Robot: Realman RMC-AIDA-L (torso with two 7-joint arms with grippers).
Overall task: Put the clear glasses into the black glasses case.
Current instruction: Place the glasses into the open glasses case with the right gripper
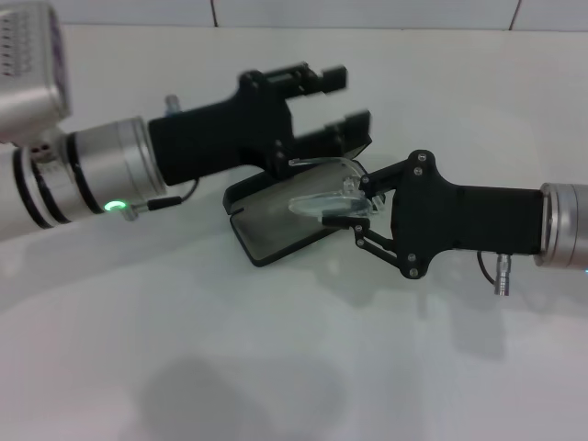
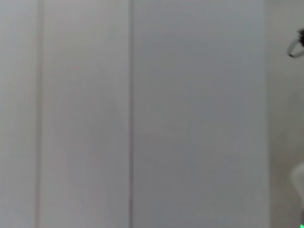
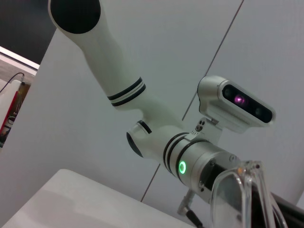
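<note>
Head view: white tabletop [image 1: 276, 367], tiled wall [image 1: 367, 11]

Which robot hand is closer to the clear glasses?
The right. The right gripper holds the glasses above the open case; the left gripper hovers open just behind them.

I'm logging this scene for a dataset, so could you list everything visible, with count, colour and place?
clear glasses: one, transparent, held over the open case by the right end effector.
black glasses case: one, black with grey lining, lying open mid-table.
table: one, white, under everything.
tiled wall: one, white, behind the table.
left end effector: one, black, open, above the case's far side, holding nothing.
right end effector: one, black, shut on the glasses beside the case.
left arm: one, white and silver, green light lit.
</note>
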